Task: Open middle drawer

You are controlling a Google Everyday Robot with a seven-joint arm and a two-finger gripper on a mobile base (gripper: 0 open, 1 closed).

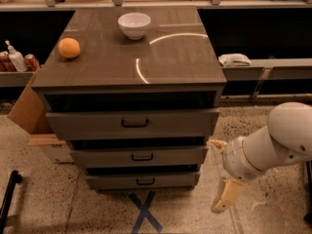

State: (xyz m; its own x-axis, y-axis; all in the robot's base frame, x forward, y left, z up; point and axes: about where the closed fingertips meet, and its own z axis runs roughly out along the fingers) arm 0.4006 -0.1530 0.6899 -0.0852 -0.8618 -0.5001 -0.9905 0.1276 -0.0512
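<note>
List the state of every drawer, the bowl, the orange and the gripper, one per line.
Top drawer: shut.
Middle drawer: shut, handle untouched.
Bottom drawer: shut.
Bowl: upright on the cabinet top.
Orange: resting on the cabinet top, left side.
Gripper: right of the drawers, holding nothing.

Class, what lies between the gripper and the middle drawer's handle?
In the camera view, only drawer front and bare floor separate the gripper from the middle drawer handle.
</note>
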